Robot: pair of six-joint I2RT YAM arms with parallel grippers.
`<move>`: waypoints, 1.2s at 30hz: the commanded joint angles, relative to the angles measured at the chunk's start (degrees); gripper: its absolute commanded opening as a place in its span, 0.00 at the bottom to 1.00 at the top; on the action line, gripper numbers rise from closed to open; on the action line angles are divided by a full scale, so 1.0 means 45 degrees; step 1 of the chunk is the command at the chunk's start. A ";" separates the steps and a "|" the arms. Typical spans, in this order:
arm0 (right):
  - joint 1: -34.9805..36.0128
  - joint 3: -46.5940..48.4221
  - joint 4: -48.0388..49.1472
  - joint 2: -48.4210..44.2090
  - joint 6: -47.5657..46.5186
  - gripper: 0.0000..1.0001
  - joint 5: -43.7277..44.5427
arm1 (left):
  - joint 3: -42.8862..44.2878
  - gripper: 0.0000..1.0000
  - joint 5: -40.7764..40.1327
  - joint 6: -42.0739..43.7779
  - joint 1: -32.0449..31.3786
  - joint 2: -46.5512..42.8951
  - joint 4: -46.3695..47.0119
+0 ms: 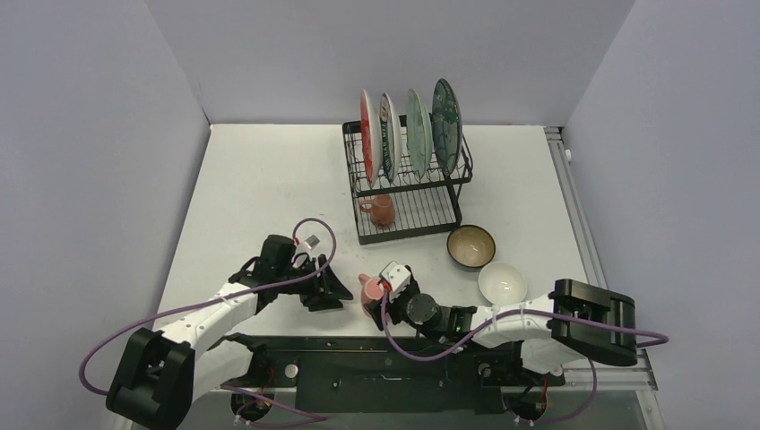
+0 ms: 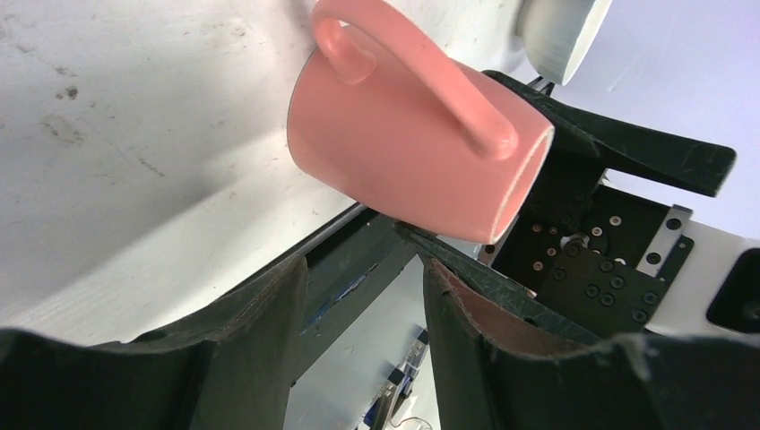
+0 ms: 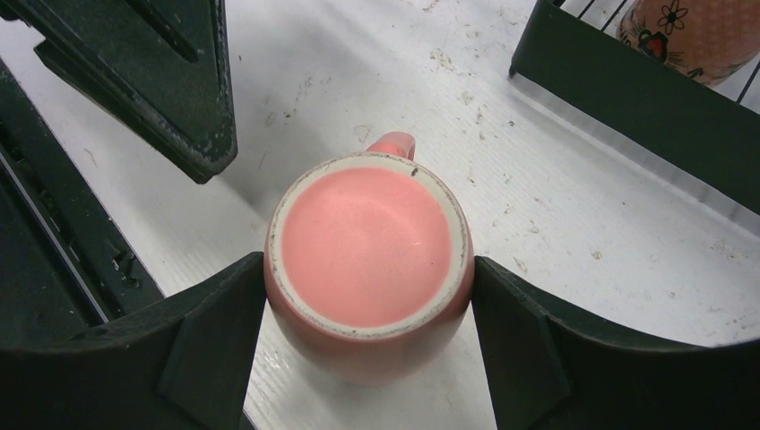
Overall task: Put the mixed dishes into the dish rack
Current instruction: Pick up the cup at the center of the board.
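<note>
My right gripper [image 1: 376, 292] is shut on the pink mug [image 1: 368, 288], with a finger on each side of its body. In the right wrist view the mug's base [image 3: 367, 246] faces the camera and its handle points away. My left gripper [image 1: 330, 288] is open and empty just left of the mug. In the left wrist view the mug [image 2: 403, 143] is tilted just beyond my gripper [image 2: 363, 287]. The dish rack [image 1: 408, 193] holds the red-orange [image 1: 367, 134], white [image 1: 388, 134], light green [image 1: 418, 125] and dark teal [image 1: 446, 112] plates upright. An orange patterned mug [image 1: 381, 210] sits on its lower tray.
The brown bowl [image 1: 470, 246] and the small white bowl [image 1: 502, 282] stand on the table right of the pink mug, in front of the rack. The rack's front edge [image 3: 627, 98] is close beyond the mug. Grey walls enclose the table.
</note>
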 commanded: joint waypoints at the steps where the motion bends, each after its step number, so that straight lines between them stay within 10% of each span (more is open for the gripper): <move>1: -0.0095 0.0387 -0.0244 -0.1204 0.0092 0.00 0.0294 | 0.0869 0.47 0.0129 0.0445 0.0105 -0.0515 -0.0180; 36: -0.4211 0.0966 -0.4813 -0.6941 -0.0560 0.00 0.0519 | 0.4983 0.47 -0.0798 0.5941 0.0487 -0.1423 -0.4731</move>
